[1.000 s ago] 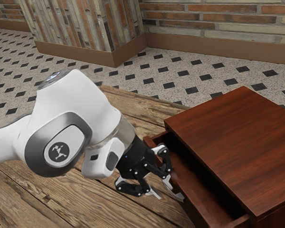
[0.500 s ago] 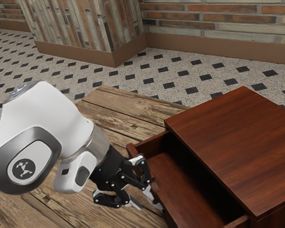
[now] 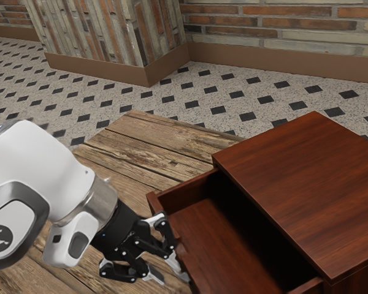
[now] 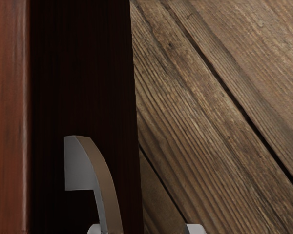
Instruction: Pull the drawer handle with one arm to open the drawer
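A white robot arm (image 3: 43, 184) is reaching in from the exterior view's lower left, low over a plank desk (image 3: 147, 147). Its black jaws are sitting at the front face of a dark red wooden drawer (image 3: 214, 251). The drawer is standing well out of its cabinet (image 3: 306, 177), with its inside floor lying exposed and 1 front corner jutting toward the arm. In the wrist view the drawer's dark front face is running straight alongside the planks, and a grey curved handle (image 4: 90, 170) is standing off that face. The jaws are standing open. 1 pale fingertip (image 4: 98, 229) is sitting against the handle and the other is sitting apart from it over bare planks, so the handle is not being squeezed from 2 sides. Bare planks are stretching from the drawer front toward the exterior view's left and away to the desk's far edge, where black-and-white tiled floor (image 3: 233, 92) is beginning. A brick wall (image 3: 282, 24) is closing the room behind. The arm's bulky white link is taking up the desk's near part at the exterior view's left, and the cabinet is filling the right.
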Controlling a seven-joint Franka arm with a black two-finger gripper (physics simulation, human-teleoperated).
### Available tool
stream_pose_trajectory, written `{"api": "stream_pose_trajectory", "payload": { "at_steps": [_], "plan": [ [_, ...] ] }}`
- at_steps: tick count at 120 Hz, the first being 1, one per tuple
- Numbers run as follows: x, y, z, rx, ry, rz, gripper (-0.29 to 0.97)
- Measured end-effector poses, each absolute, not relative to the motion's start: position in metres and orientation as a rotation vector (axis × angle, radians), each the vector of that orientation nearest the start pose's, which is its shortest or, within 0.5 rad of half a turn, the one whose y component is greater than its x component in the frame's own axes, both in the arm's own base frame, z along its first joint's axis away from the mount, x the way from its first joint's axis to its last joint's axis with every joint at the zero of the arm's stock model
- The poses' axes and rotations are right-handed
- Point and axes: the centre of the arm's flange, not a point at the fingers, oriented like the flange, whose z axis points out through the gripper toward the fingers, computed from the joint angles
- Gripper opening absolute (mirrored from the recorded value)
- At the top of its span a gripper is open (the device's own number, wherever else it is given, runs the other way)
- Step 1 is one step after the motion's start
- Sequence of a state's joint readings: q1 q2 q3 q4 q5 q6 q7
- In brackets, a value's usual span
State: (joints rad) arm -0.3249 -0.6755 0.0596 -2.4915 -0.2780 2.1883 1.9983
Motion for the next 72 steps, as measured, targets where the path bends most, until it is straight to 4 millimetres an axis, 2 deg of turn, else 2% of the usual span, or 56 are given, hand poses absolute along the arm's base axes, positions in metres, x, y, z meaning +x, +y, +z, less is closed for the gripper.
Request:
{"api": "stream_pose_trajectory", "payload": {
  "at_steps": [18,72],
  "plan": [
    [0.361,-0.099,0.551,-1.410,2.615,-0.702,0.12],
    [0.352,-0.095,0.554,-1.395,2.607,-0.711,0.15]
  ]
}}
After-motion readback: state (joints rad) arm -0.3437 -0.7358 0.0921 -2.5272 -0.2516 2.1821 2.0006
